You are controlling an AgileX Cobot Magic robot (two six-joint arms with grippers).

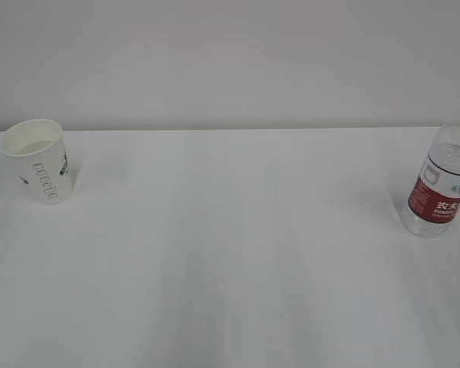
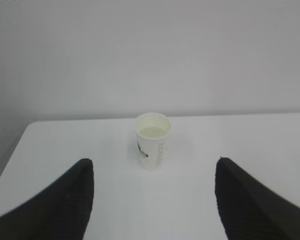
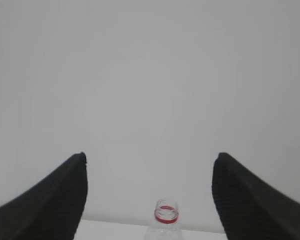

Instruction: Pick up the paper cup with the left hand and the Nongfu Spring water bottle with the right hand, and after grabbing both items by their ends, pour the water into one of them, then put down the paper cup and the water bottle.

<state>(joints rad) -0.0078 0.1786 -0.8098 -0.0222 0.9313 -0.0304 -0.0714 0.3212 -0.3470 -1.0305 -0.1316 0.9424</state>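
The white paper cup (image 1: 40, 160) stands upright at the far left of the table, with a little water (image 1: 33, 146) showing inside. In the left wrist view the cup (image 2: 152, 141) sits ahead of my left gripper (image 2: 152, 167), well beyond its fingertips; the jaws stand wide apart and empty. The Nongfu Spring water bottle (image 1: 441, 179) stands upright at the far right, its top cut by the frame edge. The right wrist view shows only its uncapped neck with the red ring (image 3: 166, 216), ahead of my right gripper (image 3: 150, 162), which is open and holds nothing. Neither gripper shows in the exterior view.
A white table (image 1: 230, 261) spreads between cup and bottle under a plain pale wall. Its far edge runs just behind both objects, and its left corner (image 2: 32, 127) appears in the left wrist view.
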